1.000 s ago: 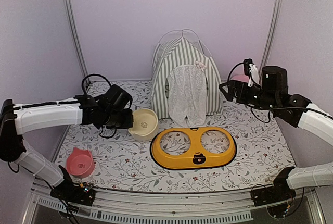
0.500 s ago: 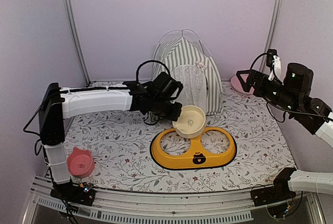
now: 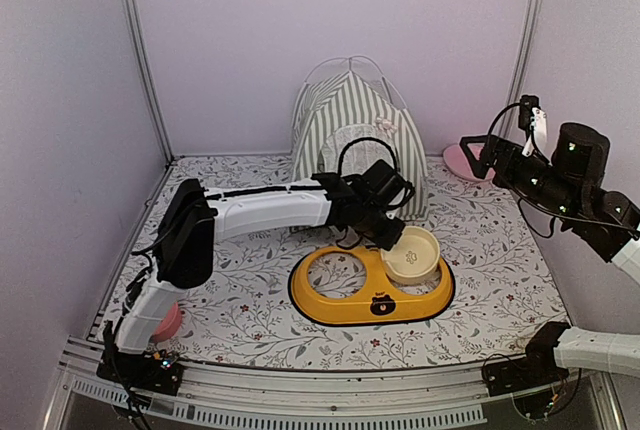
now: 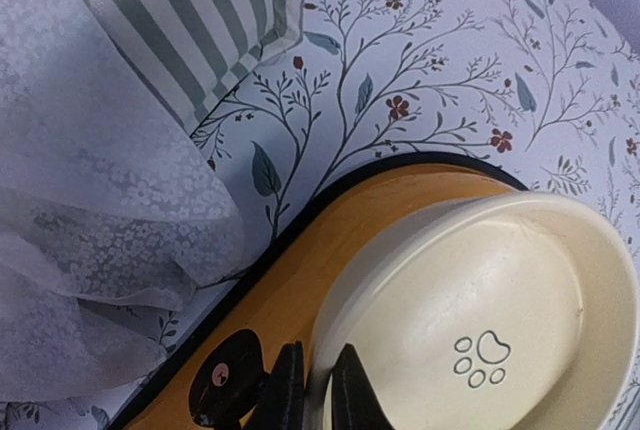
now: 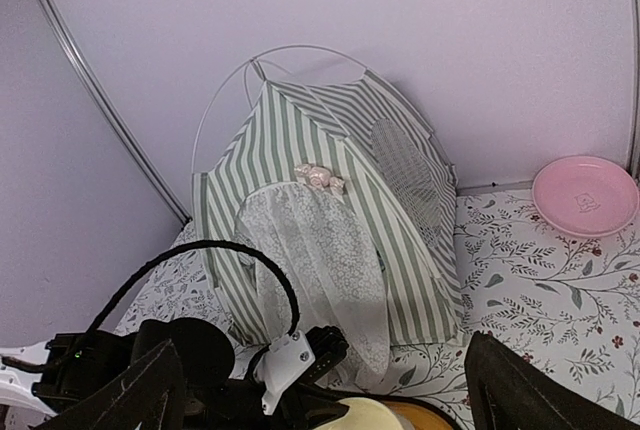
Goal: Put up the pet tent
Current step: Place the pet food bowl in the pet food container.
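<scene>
Two tools: left tool (image 4: 318, 390) pinches the paw-printed bowl (image 4: 480, 320); right tool (image 3: 476, 155) gapes toward the pet tent (image 3: 350, 115).

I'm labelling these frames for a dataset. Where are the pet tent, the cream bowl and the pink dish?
pet tent (image 3: 346, 102): top external view, striped front panel.
cream bowl (image 4: 500, 290): left wrist view, inside bottom.
pink dish (image 5: 585, 197): right wrist view, its middle.

Light was soft, even and lilac-tinted, leaving only faint shadows beneath the feeder (image 3: 372, 272). No glare showed. The left wrist view blurred the near tent flap (image 4: 90, 200); the right wrist view bowed the post (image 5: 95, 76).
</scene>
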